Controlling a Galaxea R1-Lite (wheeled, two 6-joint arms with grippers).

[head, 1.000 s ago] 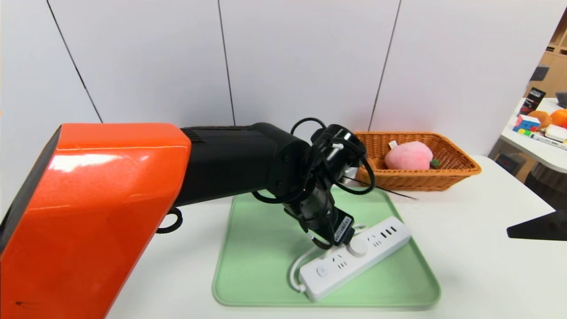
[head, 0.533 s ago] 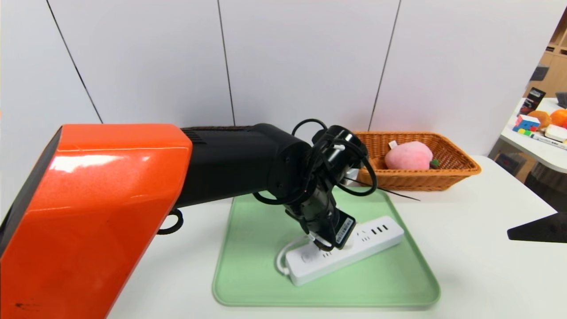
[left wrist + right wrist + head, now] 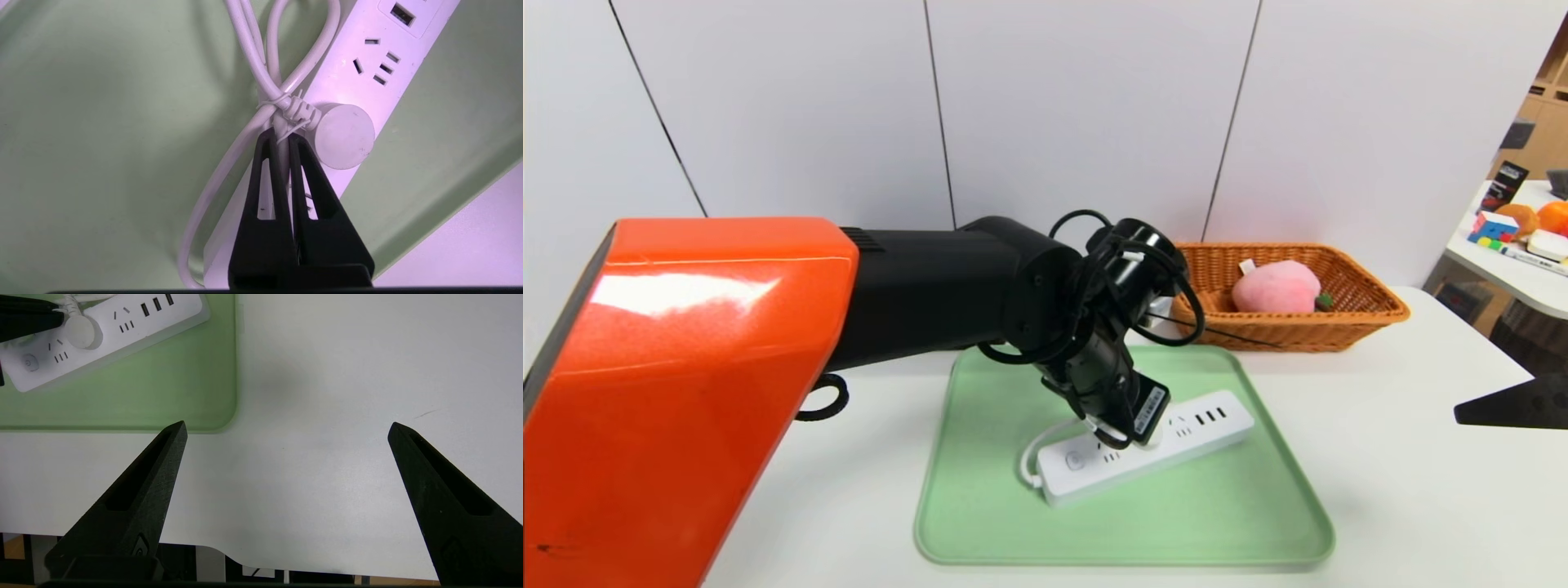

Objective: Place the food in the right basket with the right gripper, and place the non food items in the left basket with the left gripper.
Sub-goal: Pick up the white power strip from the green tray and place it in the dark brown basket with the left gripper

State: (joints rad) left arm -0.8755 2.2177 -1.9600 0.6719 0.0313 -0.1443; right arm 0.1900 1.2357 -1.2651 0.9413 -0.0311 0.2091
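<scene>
Here the left gripper (image 3: 282, 134), over the tray (image 3: 980, 523), is clenched on the bundled cord (image 3: 261, 81) of the power strip (image 3: 1143, 449) (which lies slanted on the tray), while the right gripper (image 3: 286, 428) hangs wide apart above the table (image 3: 327, 457) and the peach (image 3: 1274, 287) sits in the right basket (image 3: 1372, 314).

White power strip (image 3: 1147, 453) w/ white cord (image 3: 261, 77), dark slots & a round white plug, is seen under the black left gripper (image 3: 281, 136). Pale green tray (image 3: 980, 523) lies beneath it. Behind the gripper: orange-tan woven basket (image 3: 1372, 314) w/ pink plush peach (image 3: 1274, 287), green leaf. Orange shell is borne on the arm. Black right gripper (image 3: 286, 428) over white table (image 3: 327, 477).
</scene>
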